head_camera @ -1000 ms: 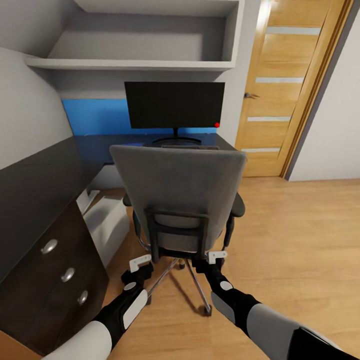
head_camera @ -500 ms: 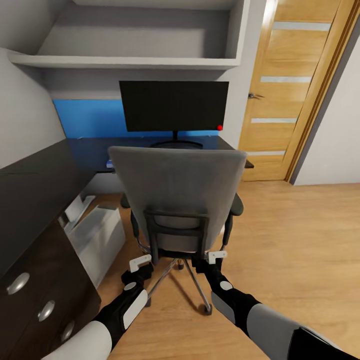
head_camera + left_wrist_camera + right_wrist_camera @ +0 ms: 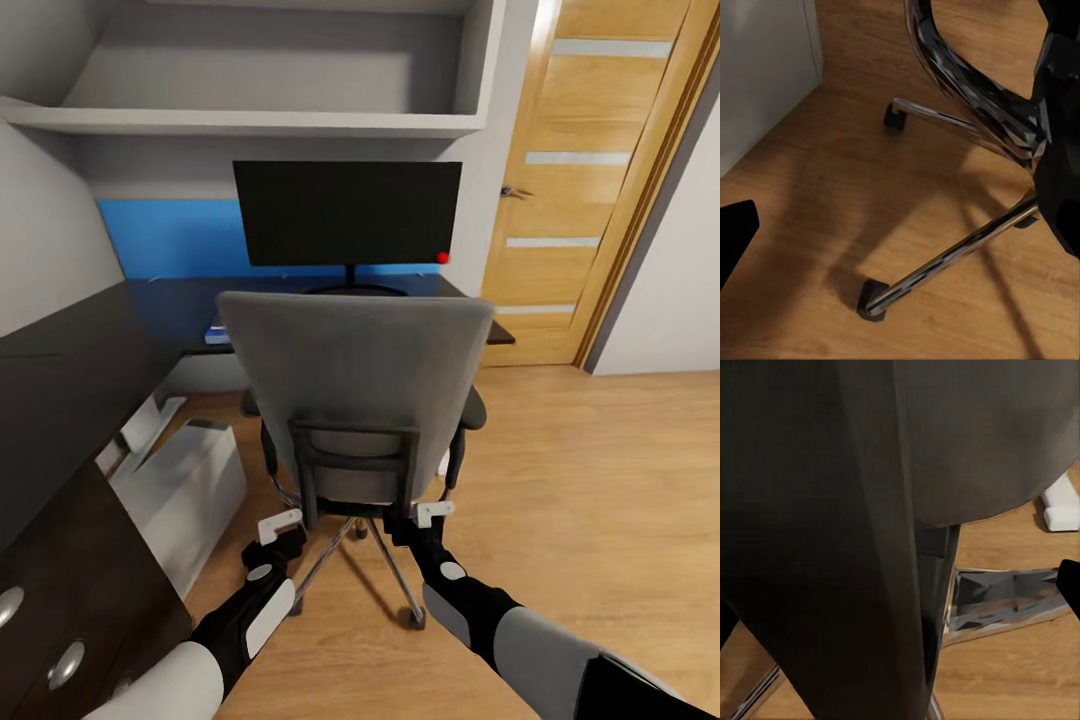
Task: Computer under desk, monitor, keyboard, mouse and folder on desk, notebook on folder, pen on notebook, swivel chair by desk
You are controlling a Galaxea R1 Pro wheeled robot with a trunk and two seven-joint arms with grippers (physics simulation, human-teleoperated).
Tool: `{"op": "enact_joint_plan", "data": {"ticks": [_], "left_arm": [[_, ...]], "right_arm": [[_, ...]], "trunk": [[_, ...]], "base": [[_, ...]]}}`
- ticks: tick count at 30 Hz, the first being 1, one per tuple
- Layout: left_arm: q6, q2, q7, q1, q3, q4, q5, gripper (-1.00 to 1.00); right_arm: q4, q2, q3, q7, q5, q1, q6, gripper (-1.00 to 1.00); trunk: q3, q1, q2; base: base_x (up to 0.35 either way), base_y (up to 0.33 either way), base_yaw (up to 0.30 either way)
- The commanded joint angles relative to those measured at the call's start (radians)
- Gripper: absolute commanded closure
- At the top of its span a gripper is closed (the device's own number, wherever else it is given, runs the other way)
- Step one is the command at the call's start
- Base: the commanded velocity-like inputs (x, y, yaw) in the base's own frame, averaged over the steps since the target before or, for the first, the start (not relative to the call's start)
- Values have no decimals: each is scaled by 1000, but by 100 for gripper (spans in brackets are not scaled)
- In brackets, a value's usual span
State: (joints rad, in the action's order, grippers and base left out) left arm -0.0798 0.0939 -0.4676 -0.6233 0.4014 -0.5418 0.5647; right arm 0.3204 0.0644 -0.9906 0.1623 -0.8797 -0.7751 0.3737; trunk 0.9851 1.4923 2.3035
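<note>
The grey swivel chair (image 3: 355, 385) stands with its back to me, facing the dark desk (image 3: 170, 305). The black monitor (image 3: 347, 213) is on the desk behind it. Both grippers reach low behind the chair's back frame: my left gripper (image 3: 280, 524) and my right gripper (image 3: 433, 513) look open, close to the chair. The chair's chrome legs (image 3: 952, 259) and castors show in the left wrist view, and its dark seat back (image 3: 832, 532) in the right wrist view. A white computer case (image 3: 190, 480) lies on the floor by the desk. A blue item (image 3: 217, 334) peeks out on the desk; the chair hides the rest.
A dark drawer cabinet (image 3: 70, 600) stands close at the left. A wooden door (image 3: 600, 180) is at the right, with open wooden floor (image 3: 600, 480) before it. A grey shelf (image 3: 250, 122) hangs above the monitor. A small white object (image 3: 1061, 506) lies on the floor beyond the chair.
The whole view has moved forward toward the desk; the monitor looks larger and the drawers slide off at the left. The chair keeps its place before my grippers.
</note>
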Motion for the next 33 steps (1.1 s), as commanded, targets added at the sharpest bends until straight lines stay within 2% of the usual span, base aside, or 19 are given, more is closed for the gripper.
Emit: {"op": "enact_joint_plan", "data": {"ticks": [1,13,24,33], "left_arm": [[-7,-1,-5,-1,9,0,11,-100],[-7,-1,-5,-1,10,0,8,-100],[-7,0,-6,-1,10,0,6,-100],[-7,0,-5,-1,10,0,6,-100]], "right_arm": [[0,0,-8,7,-5,-1,4,-100],[0,-1,-8,7,-5,-1,4,-100],[0,-2,-8,7,-5,-1,4,-100],[-1,-3,-8,7,-5,-1,4,-100]], "trunk": [[1,0,0],[1,0,0],[1,0,0],[1,0,0]], "base": [[270,0,0],[98,0,0],[283,0,0],[135,0,0]]}}
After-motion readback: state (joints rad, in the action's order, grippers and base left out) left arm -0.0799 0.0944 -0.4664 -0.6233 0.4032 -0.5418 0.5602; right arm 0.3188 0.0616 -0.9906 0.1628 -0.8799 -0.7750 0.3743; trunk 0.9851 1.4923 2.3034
